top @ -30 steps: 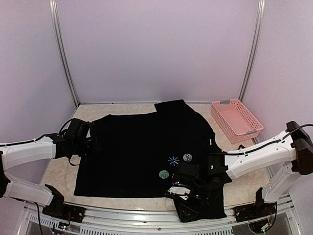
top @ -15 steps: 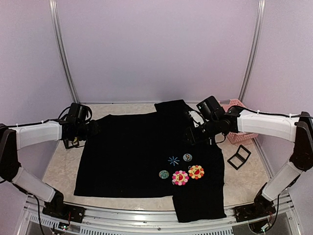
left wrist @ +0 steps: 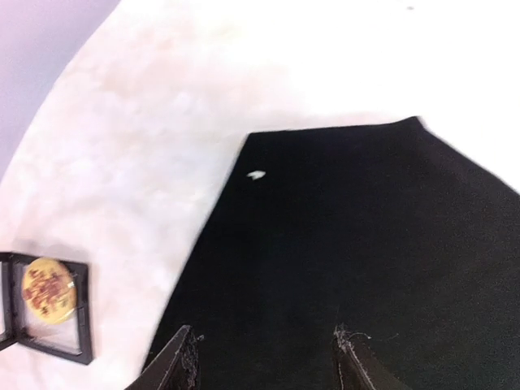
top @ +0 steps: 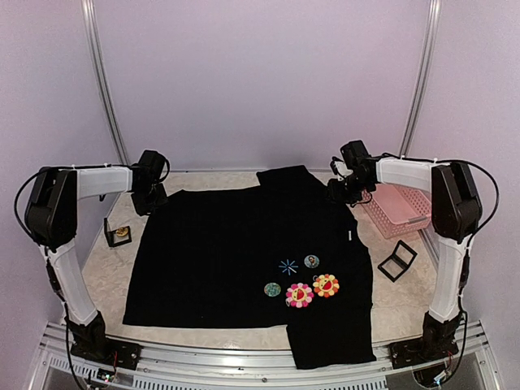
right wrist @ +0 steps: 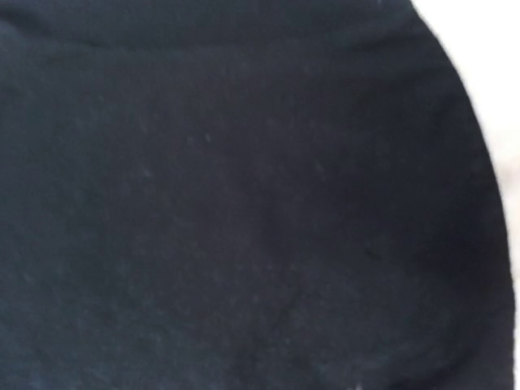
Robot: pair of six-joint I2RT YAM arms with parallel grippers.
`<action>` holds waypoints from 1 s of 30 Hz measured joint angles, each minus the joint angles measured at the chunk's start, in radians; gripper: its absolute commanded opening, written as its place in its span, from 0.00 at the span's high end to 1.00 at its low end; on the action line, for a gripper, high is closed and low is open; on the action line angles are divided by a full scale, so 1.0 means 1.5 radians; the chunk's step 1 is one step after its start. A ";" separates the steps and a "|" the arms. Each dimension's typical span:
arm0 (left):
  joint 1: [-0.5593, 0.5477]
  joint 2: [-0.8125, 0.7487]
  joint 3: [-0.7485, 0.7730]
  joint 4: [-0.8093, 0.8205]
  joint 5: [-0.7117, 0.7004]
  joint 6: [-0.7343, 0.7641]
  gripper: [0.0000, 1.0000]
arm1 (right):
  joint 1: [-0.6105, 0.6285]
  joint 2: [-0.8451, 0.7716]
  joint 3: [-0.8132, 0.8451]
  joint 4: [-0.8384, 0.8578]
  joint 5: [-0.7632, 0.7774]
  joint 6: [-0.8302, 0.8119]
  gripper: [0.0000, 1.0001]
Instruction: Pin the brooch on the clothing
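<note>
The clothing, a black shirt [top: 227, 252], lies spread flat with a light-blue star mark [top: 288, 266], a pink flower badge [top: 299, 294] and an orange flower badge [top: 326, 285] on its front. A round gold brooch [left wrist: 49, 290] sits in a small open black case [top: 119, 235] left of the shirt. My left gripper [left wrist: 268, 356] hangs open over the shirt's [left wrist: 349, 244] back left corner, nothing between its fingers. My right gripper [top: 342, 193] is at the shirt's back right edge. Its wrist view shows black cloth [right wrist: 244, 203] and a strip of pale table, fingers hidden.
Two small round badges [top: 312, 261] [top: 273, 289] flank the star. A pink basket [top: 400, 205] stands at the back right, with an open empty black case [top: 397, 260] in front of it. Metal frame posts rise at both back corners.
Both arms have swung to the back corners of the shirt, the right one from the near side. The right arm lifted off the front, uncovering the flower badges and the black case on the right.
</note>
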 measured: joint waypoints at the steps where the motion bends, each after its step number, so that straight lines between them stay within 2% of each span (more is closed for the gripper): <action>1: 0.000 0.007 0.008 -0.020 -0.012 -0.003 0.48 | 0.000 0.010 0.013 -0.016 0.001 -0.005 0.59; 7: 0.005 0.048 0.068 -0.139 -0.082 -0.007 0.49 | 0.005 0.034 0.067 -0.056 -0.002 -0.047 0.59; 14: 0.025 0.094 0.091 -0.193 -0.157 0.012 0.47 | 0.006 0.079 0.106 -0.072 -0.013 -0.057 0.59; 16: 0.035 0.094 0.091 -0.200 -0.170 0.019 0.43 | 0.006 0.087 0.110 -0.079 -0.019 -0.058 0.59; 21: 0.080 0.093 0.076 -0.187 -0.150 0.023 0.33 | 0.006 0.097 0.137 -0.091 -0.026 -0.072 0.59; 25: 0.112 0.093 0.051 -0.176 -0.111 0.018 0.32 | 0.006 0.097 0.140 -0.096 -0.027 -0.089 0.59; 30: 0.118 0.093 0.048 -0.173 -0.090 0.014 0.29 | 0.006 0.097 0.140 -0.105 -0.036 -0.110 0.59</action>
